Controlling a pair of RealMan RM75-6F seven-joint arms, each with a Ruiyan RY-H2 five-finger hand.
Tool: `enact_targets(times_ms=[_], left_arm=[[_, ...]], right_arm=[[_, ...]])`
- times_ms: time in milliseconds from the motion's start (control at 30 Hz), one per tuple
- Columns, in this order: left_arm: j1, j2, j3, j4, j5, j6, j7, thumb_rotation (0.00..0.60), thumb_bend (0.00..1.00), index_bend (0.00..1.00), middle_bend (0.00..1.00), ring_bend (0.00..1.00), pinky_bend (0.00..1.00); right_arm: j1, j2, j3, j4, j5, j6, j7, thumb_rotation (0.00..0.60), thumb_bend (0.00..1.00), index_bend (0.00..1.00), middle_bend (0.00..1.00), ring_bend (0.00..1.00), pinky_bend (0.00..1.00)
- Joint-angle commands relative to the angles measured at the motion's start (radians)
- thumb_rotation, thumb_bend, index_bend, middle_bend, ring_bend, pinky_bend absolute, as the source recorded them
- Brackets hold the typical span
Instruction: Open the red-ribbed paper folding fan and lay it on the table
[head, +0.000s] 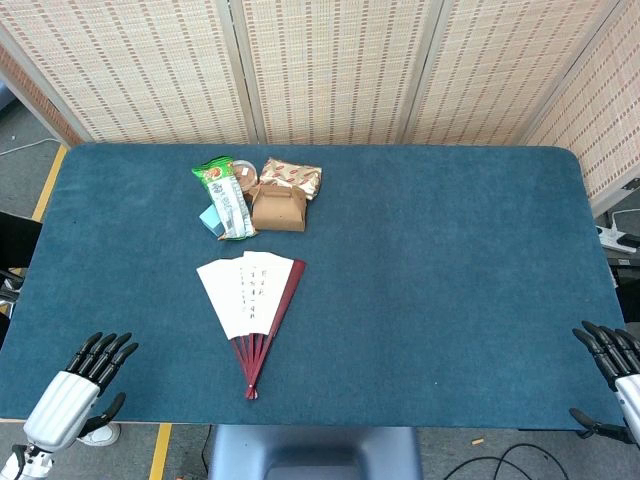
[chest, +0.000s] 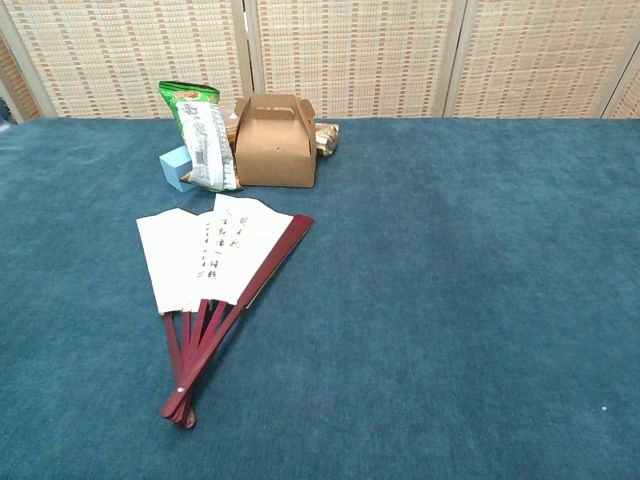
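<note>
fan: paper fan (head: 250, 295) flat on the blue desk (head: 450, 280), left of centre, red ribs meeting at the pivot nearest the robot; only partly spread
left hand: (head: 85, 385) at near-left desk edge, fingers apart, holding nothing, well apart from fan
right hand: (head: 615, 360) at near-right edge, fingers apart, empty
clutter: brown box (chest: 275, 140), green snack bag (chest: 205, 135) behind the fan
step: looks like spreading not finished
next: a hand needs to reach the fan, pin the pivot, sweep the ribs wider

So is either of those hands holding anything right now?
No. Both the left hand and right hand are empty, fingers apart; the fan lies untouched on the table.
</note>
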Motion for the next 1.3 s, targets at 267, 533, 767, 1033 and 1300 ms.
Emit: enact_targets(times_ms=[267, 533, 767, 1033, 1300], left_arm=[[-0.005, -0.006, -0.008, 0.012, -0.014, -0.001, -0.031, 0.600, 0.44, 0.00, 0.00, 0.00, 0.00], [-0.031, -0.064, -0.056, 0.063, -0.020, 0.026, -0.082, 0.600, 0.45, 0.00, 0.00, 0.00, 0.00], [-0.048, -0.113, -0.077, 0.109, -0.061, -0.002, -0.103, 0.600, 0.45, 0.00, 0.00, 0.00, 0.00], [-0.064, -0.127, -0.100, 0.149, -0.122, -0.039, -0.126, 0.600, 0.44, 0.00, 0.00, 0.00, 0.00], [-0.066, -0.116, -0.115, 0.154, -0.187, -0.078, -0.125, 0.600, 0.45, 0.00, 0.00, 0.00, 0.00]], right_arm=[[0.039, -0.079, 0.011, 0.007, -0.062, -0.039, -0.103, 0.600, 0.08, 0.00, 0.00, 0.00, 0.00], [0.181, -0.337, 0.091, 0.007, -0.143, -0.210, -0.431, 0.600, 0.08, 0.05, 0.00, 0.00, 0.00], [0.328, -0.649, 0.182, 0.071, -0.126, -0.366, -0.602, 0.600, 0.08, 0.20, 0.00, 0.00, 0.00], [0.508, -0.970, 0.293, 0.249, -0.006, -0.558, -0.736, 0.600, 0.08, 0.31, 0.00, 0.00, 0.00], [0.663, -1.199, 0.374, 0.484, 0.081, -0.623, -0.771, 0.600, 0.10, 0.36, 0.00, 0.00, 0.00]])
